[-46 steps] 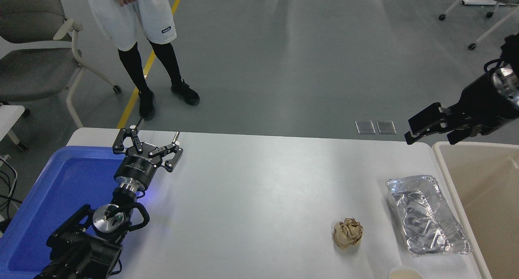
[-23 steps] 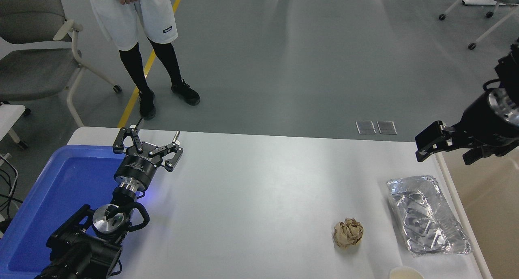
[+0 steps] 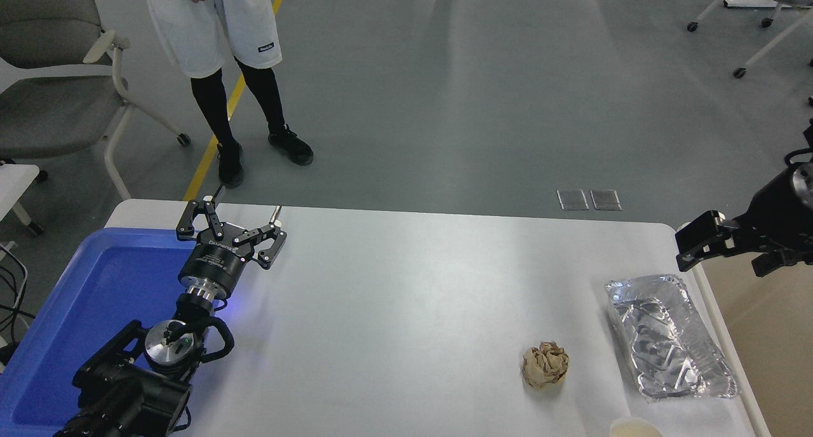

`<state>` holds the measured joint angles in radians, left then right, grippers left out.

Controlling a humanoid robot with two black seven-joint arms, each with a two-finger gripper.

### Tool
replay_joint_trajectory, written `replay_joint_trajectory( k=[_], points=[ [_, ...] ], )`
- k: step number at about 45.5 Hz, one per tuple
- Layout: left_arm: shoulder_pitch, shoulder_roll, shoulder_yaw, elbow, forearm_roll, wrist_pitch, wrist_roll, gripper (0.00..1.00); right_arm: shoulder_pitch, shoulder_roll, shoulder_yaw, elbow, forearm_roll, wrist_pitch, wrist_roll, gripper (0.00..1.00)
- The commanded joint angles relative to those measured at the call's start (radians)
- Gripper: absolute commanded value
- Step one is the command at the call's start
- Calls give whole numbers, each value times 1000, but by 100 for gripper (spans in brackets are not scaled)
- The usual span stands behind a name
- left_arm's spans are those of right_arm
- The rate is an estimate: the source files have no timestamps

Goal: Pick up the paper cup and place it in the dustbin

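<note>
Right gripper (image 3: 730, 253) hung at right edge of frame, jaws apart, empty, beside dustbin (image 3: 762, 335). Paper cup (image 3: 635, 428) sat at bottom edge on desk (image 3: 413, 310), well below it. Left gripper (image 3: 232, 224) parked lower left, spread, farther off.

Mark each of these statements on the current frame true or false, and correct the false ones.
1. The paper cup sits at the table's near edge, untouched. True.
2. The right gripper holds the cup. False: its jaws are open and empty, up by the dustbin.
3. The crumpled paper ball lies inside the foil tray. False: it lies on the table, left of the tray.
4. The left gripper is open beside the blue tub. True.
</note>
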<state>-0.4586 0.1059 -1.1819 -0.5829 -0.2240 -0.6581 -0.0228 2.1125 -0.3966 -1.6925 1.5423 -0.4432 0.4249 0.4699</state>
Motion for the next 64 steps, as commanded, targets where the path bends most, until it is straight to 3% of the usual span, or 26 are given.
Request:
replay_joint_trajectory(
  k=[1, 8, 24, 64],
  points=[
    [0, 0, 1, 0, 0, 0, 0, 99, -137, -133, 20, 55, -115, -156, 0, 100],
    [0, 0, 1, 0, 0, 0, 0, 99, -252, -183, 27, 58, -189, -259, 1, 100],
    [0, 0, 1, 0, 0, 0, 1, 99, -384, -291, 171, 70, -278, -262, 1, 100],
    [0, 0, 1, 0, 0, 0, 1, 99, -657, -255, 376, 39, -242, -465, -2, 100]
  ],
)
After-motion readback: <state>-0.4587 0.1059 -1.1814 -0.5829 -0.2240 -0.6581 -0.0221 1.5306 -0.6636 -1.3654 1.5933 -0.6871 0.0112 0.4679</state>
